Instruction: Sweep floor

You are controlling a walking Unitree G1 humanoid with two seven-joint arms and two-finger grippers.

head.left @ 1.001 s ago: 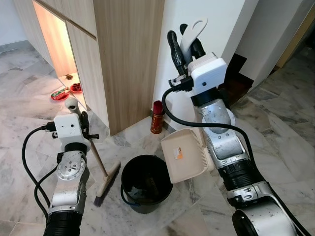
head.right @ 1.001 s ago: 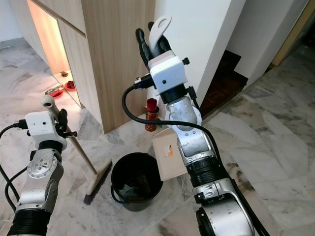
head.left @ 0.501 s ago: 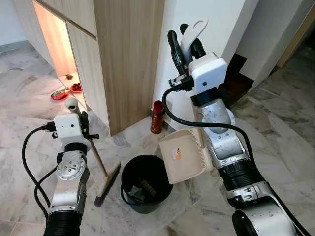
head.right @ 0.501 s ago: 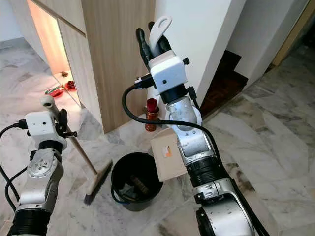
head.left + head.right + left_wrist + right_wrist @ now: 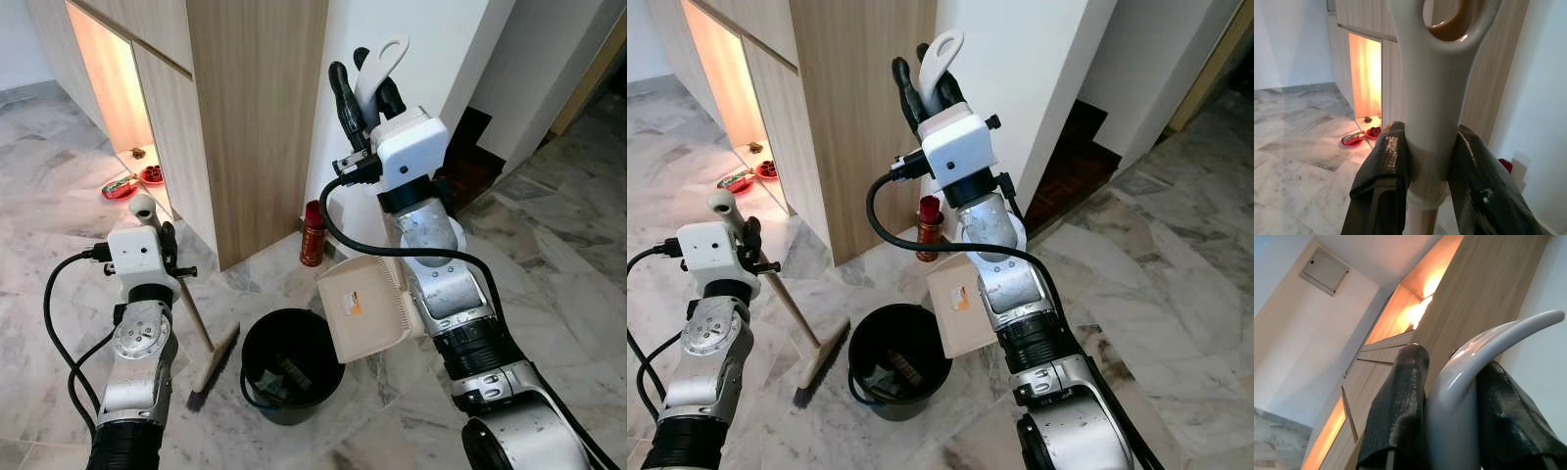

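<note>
Right gripper point(image 5: 364, 90) is raised high at centre, fingers clamped on the grey looped handle of the dustpan point(image 5: 364, 307); the beige pan hangs below the forearm, tilted on edge, its lower lip just over the right rim of the black bucket point(image 5: 257, 378); dark debris lies inside the bucket. Left gripper point(image 5: 1422, 161) stands low on the left, both fingers pressed against the pale grip of the broom point(image 5: 212, 361); the wooden shaft slants down to the right and the brush head rests on the marble floor point(image 5: 568, 264), just left of the bucket and apart from it. A red tin of red sticks stands upright on the floor beyond the bucket, at the foot of the white wall and beside the wooden cabinet point(image 5: 250, 117); far left, a lit recess at the cabinet base holds small red dishes point(image 5: 137, 182) on the floor.
</note>
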